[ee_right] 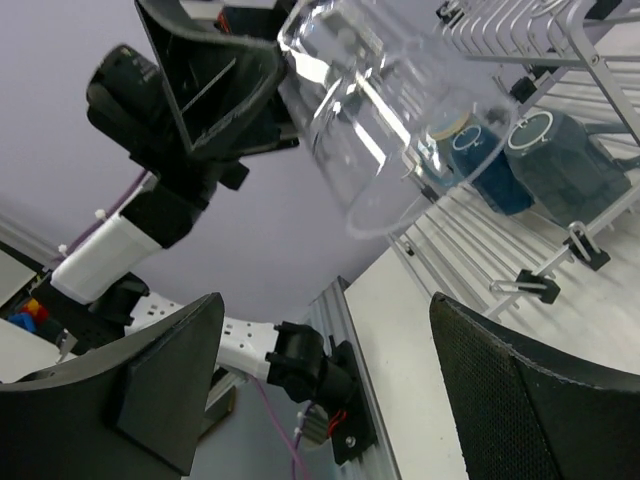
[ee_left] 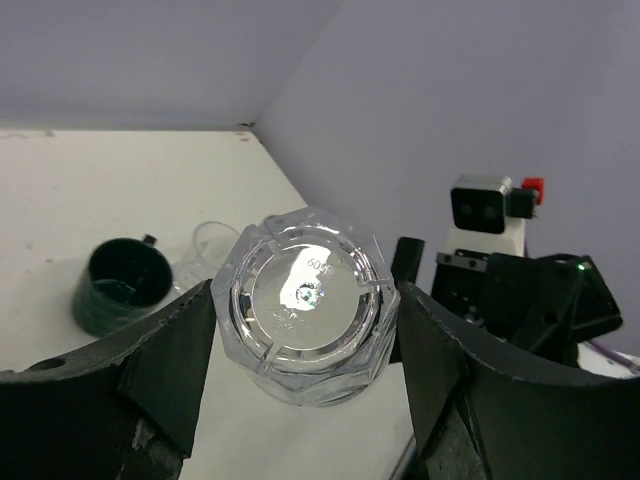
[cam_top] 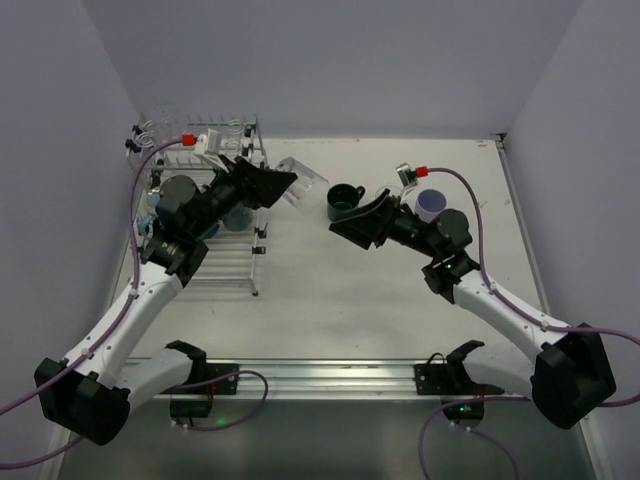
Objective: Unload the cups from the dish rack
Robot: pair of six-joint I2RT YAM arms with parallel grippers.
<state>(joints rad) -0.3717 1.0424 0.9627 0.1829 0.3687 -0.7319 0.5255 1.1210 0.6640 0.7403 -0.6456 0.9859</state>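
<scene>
— Where's the clear tumbler (ee_left: 305,300)?
— Clamped sideways in the left tool (cam_top: 270,187), in the air just right of the dish rack (cam_top: 240,262) (a blue mug (ee_right: 490,170) sits in the rack).
— And the right tool (cam_top: 358,222)?
— Jaws spread wide, gripping nothing, beside the dark green mug (cam_top: 346,202) on the tabletop (cam_top: 330,300).

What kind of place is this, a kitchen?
Probably a robot testing booth, not a kitchen: a left arm and right arm are bolted to a rail by a white table, plain walls box it in, and a dish rack with cups looks like practice gear.
</scene>
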